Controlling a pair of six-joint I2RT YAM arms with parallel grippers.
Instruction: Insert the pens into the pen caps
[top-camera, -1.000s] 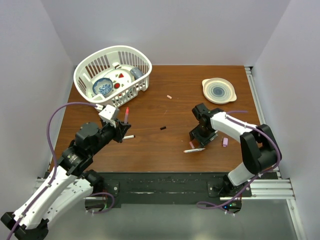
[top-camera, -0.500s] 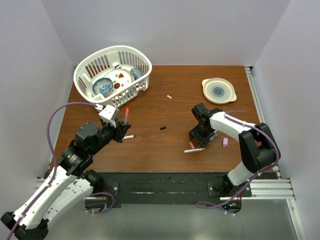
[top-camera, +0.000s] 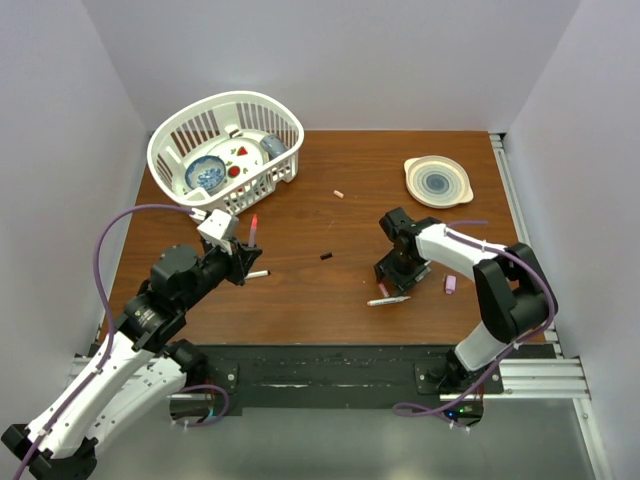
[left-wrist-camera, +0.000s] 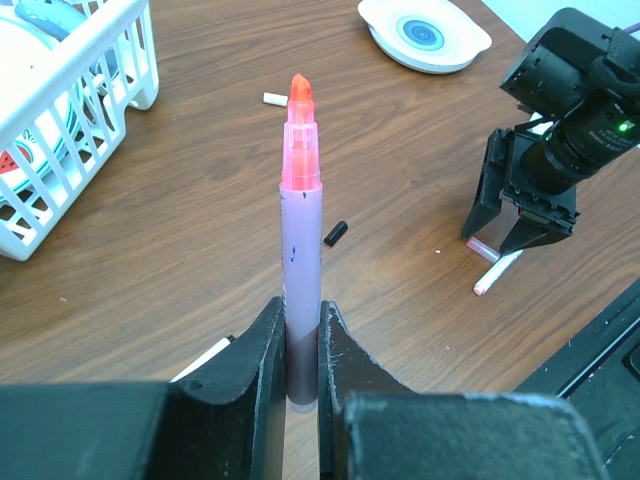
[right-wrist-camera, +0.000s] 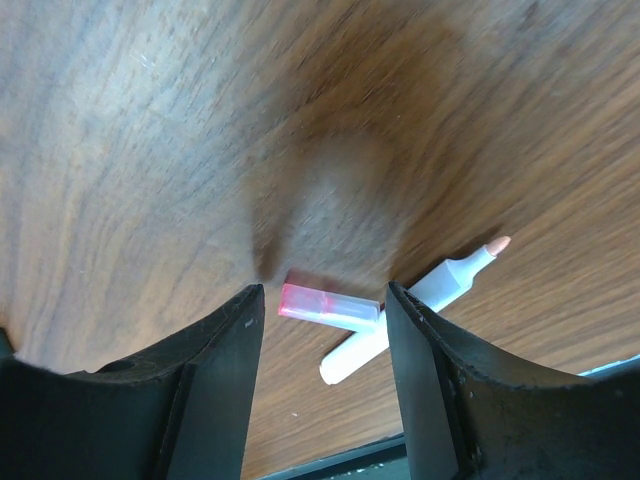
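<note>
Table (top-camera: 300, 210): a white basket (top-camera: 245, 192) sits at your far left with dishes in it, including a blue bowl (top-camera: 208, 175) and small red pieces (top-camera: 234, 171). A round plate (top-camera: 437, 181) sits far right, well apart from both arms.

Left claw (left-wrist-camera: 301, 320): pressed together on the lilac pen (left-wrist-camera: 301, 230), gripped near its bottom end. The pen stands upright and uncapped, orange-red tip up, just in front of the basket. A second white pen (top-camera: 257, 273) lies on the table right under that claw.

Right claw (right-wrist-camera: 322, 295): spread, pointing down at the table, holding nothing. Its fingers (right-wrist-camera: 225, 370) straddle the pink cap (right-wrist-camera: 330, 306), which lies flat between them with a gap on each side.

Watch this: a white pen (right-wrist-camera: 400, 320), uncapped, lies slanted with the middle of its barrel against that cap's end. Its barrel passes under the finger on the picture's right side, so it crowds the cap.

Loose on the table:
- The black cap (top-camera: 326, 255) lies between the two arms, near neither claw.
- The pale cap (top-camera: 339, 194) lies further back, mid-table.
- The lilac cap (top-camera: 450, 284) lies beside the right arm, on its outer side, just off the claw.
</note>
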